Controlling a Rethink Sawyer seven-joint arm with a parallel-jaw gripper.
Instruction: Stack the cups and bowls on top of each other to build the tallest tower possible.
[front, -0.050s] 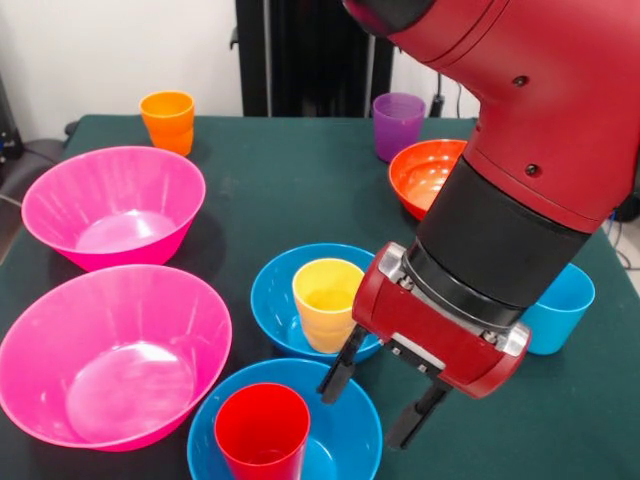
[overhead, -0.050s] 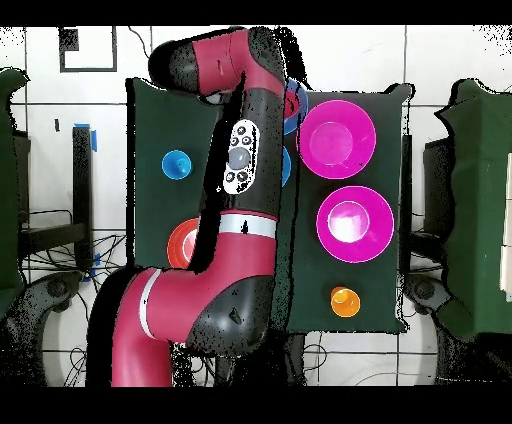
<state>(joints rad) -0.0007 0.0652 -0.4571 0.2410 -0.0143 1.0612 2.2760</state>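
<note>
Red plastic marks the nearest candidate: the red cup (front, -0.050s: 263, 433) stands in the blue bowl (front, -0.050s: 345, 440) just below and to one side of the gripper (front, -0.050s: 381, 399), whose black fingers hang spread and empty. On the gripper's same side, just behind, sits the yellow cup (front, -0.050s: 328, 303) in a second blue bowl (front, -0.050s: 272, 300). Whichever cup is meant, I would centre the fingers astride its rim before lowering, keeping clear of the bowl wall.

Front cam close, overhead cam high; shared table (front, -0.050s: 300, 190).
</note>
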